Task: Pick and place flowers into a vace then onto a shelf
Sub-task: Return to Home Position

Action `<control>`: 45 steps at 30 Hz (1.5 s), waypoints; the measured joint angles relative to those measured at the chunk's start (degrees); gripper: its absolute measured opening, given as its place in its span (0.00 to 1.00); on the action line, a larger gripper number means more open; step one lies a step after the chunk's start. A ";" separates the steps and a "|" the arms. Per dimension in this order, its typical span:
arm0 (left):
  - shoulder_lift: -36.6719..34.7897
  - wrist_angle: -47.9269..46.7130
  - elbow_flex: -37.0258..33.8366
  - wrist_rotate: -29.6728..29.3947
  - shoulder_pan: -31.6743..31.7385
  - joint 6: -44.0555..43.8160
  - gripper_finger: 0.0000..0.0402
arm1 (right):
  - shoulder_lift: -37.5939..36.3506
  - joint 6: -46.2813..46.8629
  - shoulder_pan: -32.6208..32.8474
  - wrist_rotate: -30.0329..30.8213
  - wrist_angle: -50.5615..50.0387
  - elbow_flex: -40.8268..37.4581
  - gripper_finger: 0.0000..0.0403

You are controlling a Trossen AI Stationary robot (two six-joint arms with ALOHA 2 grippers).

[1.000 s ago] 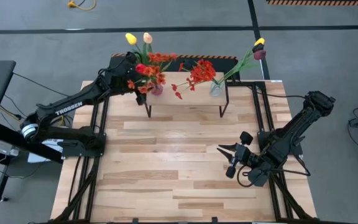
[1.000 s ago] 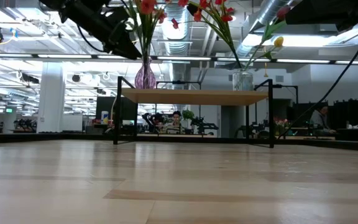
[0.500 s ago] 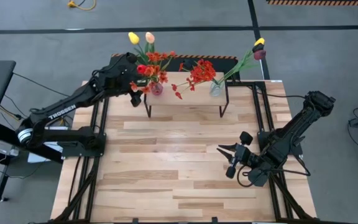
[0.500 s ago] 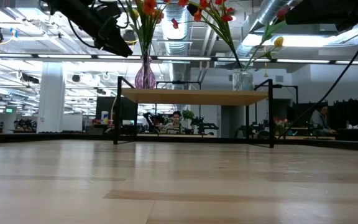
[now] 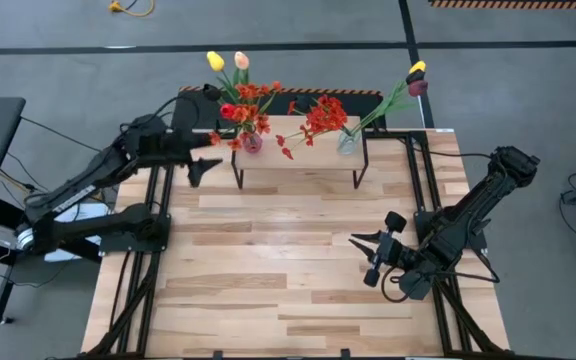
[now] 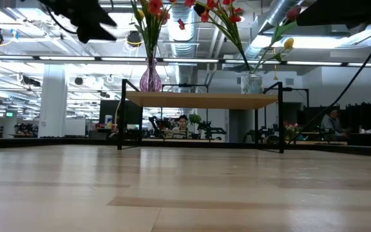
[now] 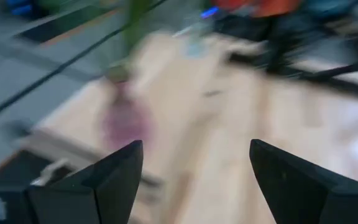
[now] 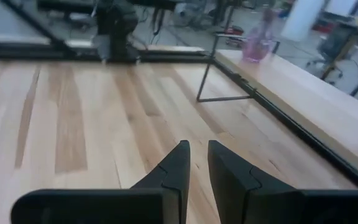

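The shelf (image 5: pixel 303 158) stands at the table's far edge. On its left end a purple vase (image 5: pixel 253 143) holds yellow, cream and red tulips with orange sprays (image 5: pixel 240 100). On its right end a clear vase (image 5: pixel 347 142) holds an orange-red spray (image 5: pixel 323 115) and yellow and maroon tulips (image 5: pixel 415 75). My left gripper (image 5: pixel 205 167) hangs open in the air just left of the shelf, clear of the purple vase (image 7: pixel 126 121). My right gripper (image 5: pixel 361 240) is slightly open and empty over the table's right half (image 8: pixel 197 146).
Black frame rails (image 5: pixel 158 200) run along both side edges of the table. Bare planks (image 5: pixel 288 260) lie between the shelf and the near edge. The low view shows the shelf top (image 6: pixel 201 100) on thin black legs, and people sit far behind it in the room.
My left gripper has drawn back from the purple vase toward the table's left and near edges, rolling somewhat and staying open. The vase and its flowers remain standing on the shelf.
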 joint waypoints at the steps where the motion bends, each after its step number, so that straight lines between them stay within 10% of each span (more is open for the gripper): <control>1: -1.50 1.73 -1.44 3.22 -0.50 -0.75 0.71 | -0.30 -1.57 -0.01 -0.97 -0.18 0.00 0.13; 5: -8.10 11.18 -9.88 8.42 -3.83 -6.09 0.71 | -3.03 -7.25 -1.42 -7.86 -0.24 -0.02 0.13; 13: -22.01 24.53 -27.88 -0.19 -12.85 -15.55 0.71 | -11.67 -19.64 -6.13 -26.36 2.21 -0.25 0.13; 31: -34.50 38.90 -46.56 -14.43 -26.49 -15.47 0.71 | -36.65 -26.56 -16.35 -35.76 44.95 -38.35 0.13; 45: -34.42 40.82 -49.79 -12.97 -27.58 -8.98 0.71 | -36.68 -16.68 -20.58 -34.29 37.37 -39.23 0.13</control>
